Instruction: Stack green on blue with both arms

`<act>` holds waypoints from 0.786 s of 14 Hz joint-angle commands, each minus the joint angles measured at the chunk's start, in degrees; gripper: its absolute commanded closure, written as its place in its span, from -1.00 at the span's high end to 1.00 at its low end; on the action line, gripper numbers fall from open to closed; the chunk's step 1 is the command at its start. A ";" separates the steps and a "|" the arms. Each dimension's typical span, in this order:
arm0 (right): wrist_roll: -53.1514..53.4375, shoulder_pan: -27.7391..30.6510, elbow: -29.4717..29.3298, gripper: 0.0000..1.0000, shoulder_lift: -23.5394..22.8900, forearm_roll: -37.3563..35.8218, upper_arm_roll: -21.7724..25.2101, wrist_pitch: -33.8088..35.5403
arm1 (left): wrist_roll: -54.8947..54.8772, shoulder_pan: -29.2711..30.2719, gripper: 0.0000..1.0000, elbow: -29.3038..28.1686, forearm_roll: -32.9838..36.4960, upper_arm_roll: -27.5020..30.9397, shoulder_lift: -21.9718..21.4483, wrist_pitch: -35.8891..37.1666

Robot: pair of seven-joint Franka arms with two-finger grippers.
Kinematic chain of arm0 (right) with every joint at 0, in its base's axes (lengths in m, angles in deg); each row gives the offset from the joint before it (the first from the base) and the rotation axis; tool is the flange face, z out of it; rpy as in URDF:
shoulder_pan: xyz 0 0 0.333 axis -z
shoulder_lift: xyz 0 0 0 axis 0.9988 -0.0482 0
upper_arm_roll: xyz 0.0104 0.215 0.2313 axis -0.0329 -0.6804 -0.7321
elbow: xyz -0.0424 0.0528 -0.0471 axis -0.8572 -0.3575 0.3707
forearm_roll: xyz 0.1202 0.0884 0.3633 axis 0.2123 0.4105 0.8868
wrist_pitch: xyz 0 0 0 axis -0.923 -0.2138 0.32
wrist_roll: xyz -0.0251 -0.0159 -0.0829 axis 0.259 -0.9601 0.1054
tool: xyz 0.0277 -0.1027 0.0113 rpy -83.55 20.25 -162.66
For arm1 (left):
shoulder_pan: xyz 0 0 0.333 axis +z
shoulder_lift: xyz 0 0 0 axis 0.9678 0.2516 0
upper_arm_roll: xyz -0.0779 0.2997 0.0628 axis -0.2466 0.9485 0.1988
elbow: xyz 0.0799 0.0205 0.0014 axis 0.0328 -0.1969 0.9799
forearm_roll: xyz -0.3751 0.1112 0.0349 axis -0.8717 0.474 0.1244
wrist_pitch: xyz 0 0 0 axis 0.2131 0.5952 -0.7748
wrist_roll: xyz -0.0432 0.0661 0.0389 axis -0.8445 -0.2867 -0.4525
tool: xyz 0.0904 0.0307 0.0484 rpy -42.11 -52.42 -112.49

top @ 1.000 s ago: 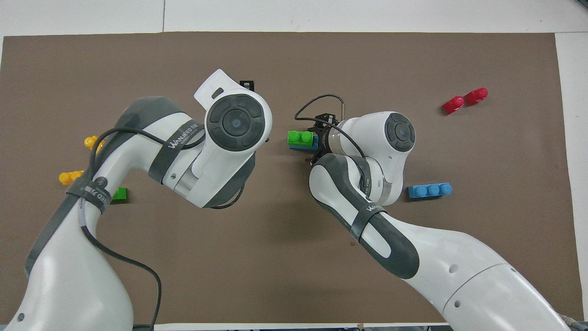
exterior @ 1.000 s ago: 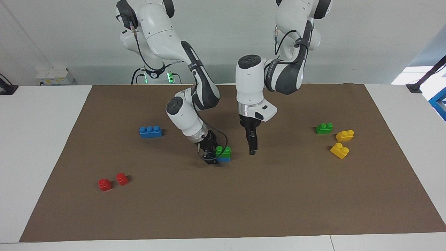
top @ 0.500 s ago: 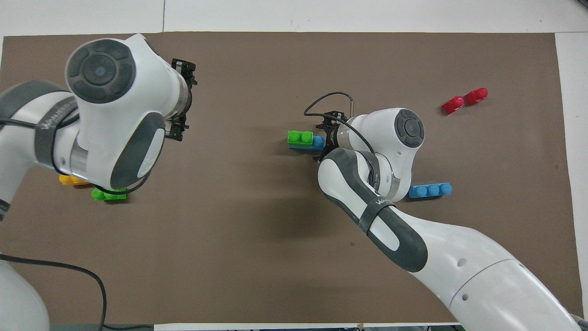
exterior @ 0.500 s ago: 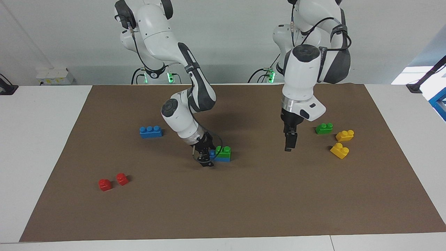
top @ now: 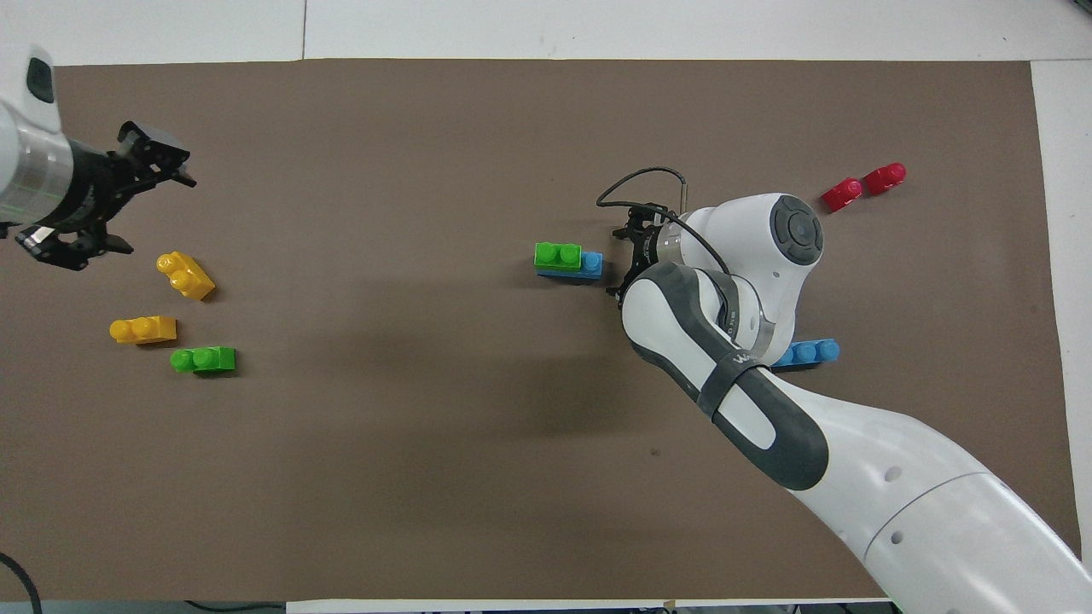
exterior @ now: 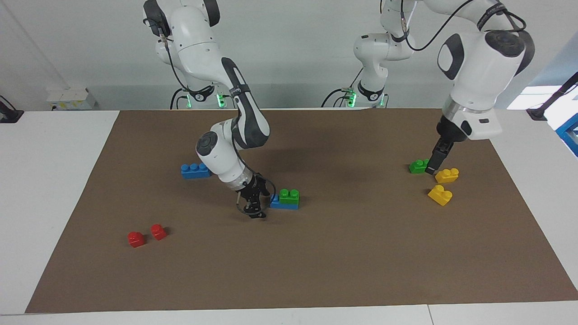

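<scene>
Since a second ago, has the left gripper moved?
Yes. The left gripper has swung from beside the stacked green brick to high over the yellow bricks.

Partly readable white lettering on grey strap (top: 735,373) around right arm's forearm: "Wa…", rest hidden. No other legible text.

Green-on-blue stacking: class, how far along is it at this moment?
Done: one green brick sits on a blue brick mid-mat. In hand: nothing; the right gripper is beside that stack, the left gripper is raised above the yellow bricks. Left: the second green and the second blue brick lie apart, unstacked.
</scene>
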 commanded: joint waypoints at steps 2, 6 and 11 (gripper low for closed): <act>-9.18 5.04 2.99 0.89 1.68 0.97 0.00 2.93 | -21.98 2.60 1.00 -0.42 -1.13 -0.04 -3.38 5.69; -14.71 8.12 2.20 0.90 5.80 -0.34 0.44 8.46 | -31.88 3.48 1.00 0.99 -1.13 -0.12 -4.78 11.15; -24.99 10.85 0.10 0.90 12.75 -14.02 0.62 16.27 | -38.28 2.87 1.00 -0.32 -1.13 -0.21 -9.70 15.90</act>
